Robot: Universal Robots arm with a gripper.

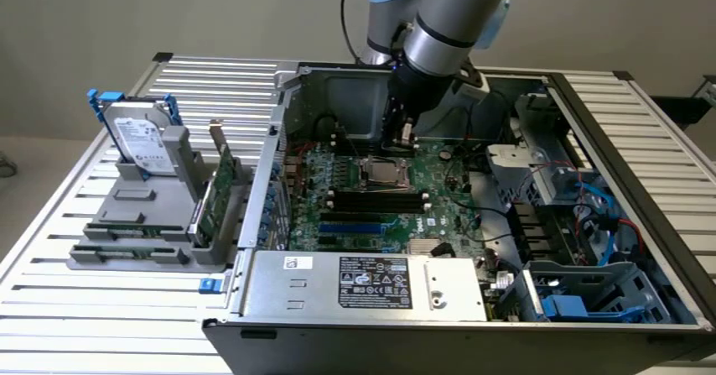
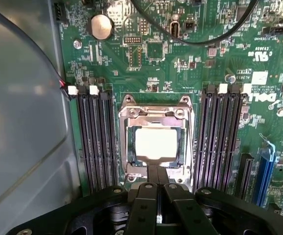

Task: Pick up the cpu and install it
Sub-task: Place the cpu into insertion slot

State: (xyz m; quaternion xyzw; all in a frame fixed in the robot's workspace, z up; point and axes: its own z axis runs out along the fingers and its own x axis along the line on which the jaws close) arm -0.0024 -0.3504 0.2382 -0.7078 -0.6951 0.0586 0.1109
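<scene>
The cpu, a small pale silvery square, lies flat inside the metal socket frame on the green motherboard. In the exterior view the cpu sits in the middle of the board inside the open computer case. My gripper hangs just over the socket's edge, its two black fingers pressed together with nothing between them. Their tips hover above the board; they do not touch the cpu. In the exterior view the gripper points down, just behind the socket.
Black memory slots flank the socket on both sides. A power supply fills the case front, with cables and a drive cage at the exterior view's right. A hard drive with blue handles stands in a grey holder outside the case.
</scene>
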